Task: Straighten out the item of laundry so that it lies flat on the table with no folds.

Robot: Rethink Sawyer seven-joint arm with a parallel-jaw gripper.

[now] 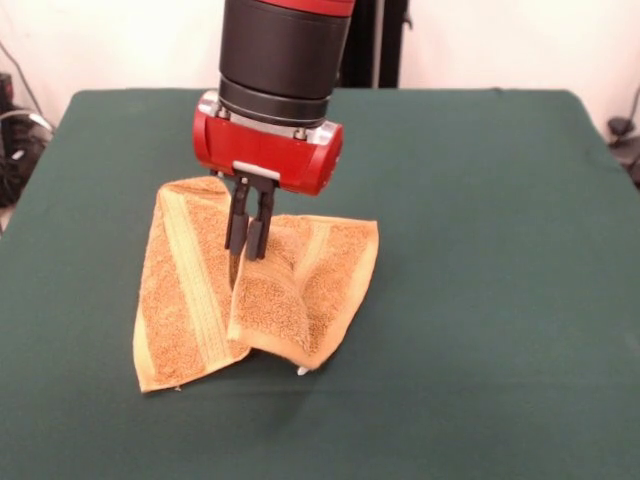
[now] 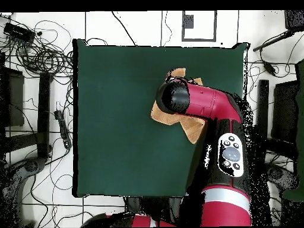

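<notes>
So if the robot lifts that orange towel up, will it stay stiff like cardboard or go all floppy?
Probably floppy: the towel already drapes in soft folds, one flap doubled over itself. Its looped terry surface looks grippy, so it likely won't slip from the gripper pinching it. It also seems light, so it may drag across the green table instead of unfolding.

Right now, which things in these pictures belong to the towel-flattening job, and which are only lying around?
Belong to the job:
- the orange towel, folded and bunched
- the green table on which it lies
- the gripper, jaws close together, down at a towel fold

Only lying around:
- the cables on the floor beside the table
- the dark stands at the other side
</notes>
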